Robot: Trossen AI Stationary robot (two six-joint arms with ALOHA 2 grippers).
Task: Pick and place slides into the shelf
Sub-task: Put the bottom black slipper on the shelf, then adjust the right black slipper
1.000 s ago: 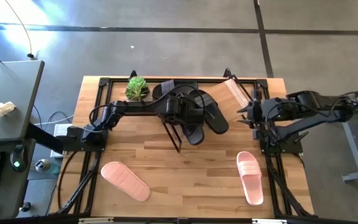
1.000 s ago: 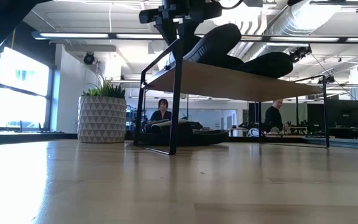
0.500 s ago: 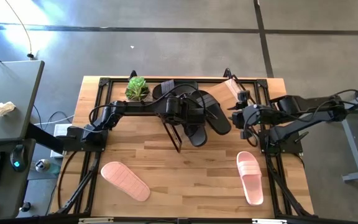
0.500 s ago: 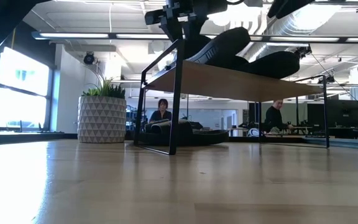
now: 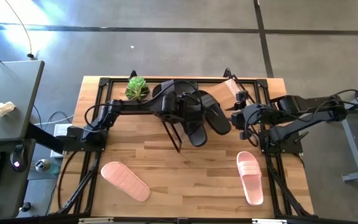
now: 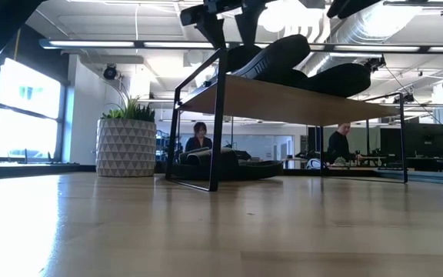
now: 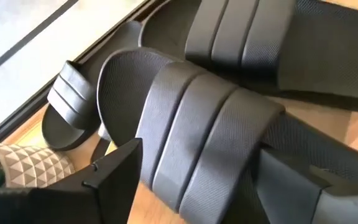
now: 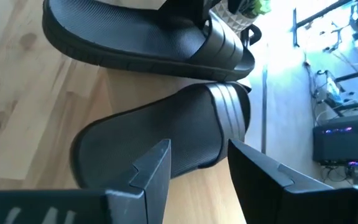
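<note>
The left claw (image 5: 190, 109) stands open over the shelf (image 6: 298, 100), its fingers (image 7: 114, 171) spread to either side of a black slide's (image 7: 210, 134) ribbed strap without pinching it. The right claw (image 5: 236, 116) hovers just beside the shelf's other end, open and holding nothing, facing a second black slide (image 8: 166, 140) lying on the board. Two pink slides (image 5: 125, 180) lie on the counter (image 5: 191, 165), well apart, nearer the front edge. A potted plant (image 5: 137, 88) stands by the shelf.

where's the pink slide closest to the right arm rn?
In the high view, that pink slide lies flat on the table's front right, just in front of the right arm's base and apart from the shelf; the other pink slide lies front left.
</note>
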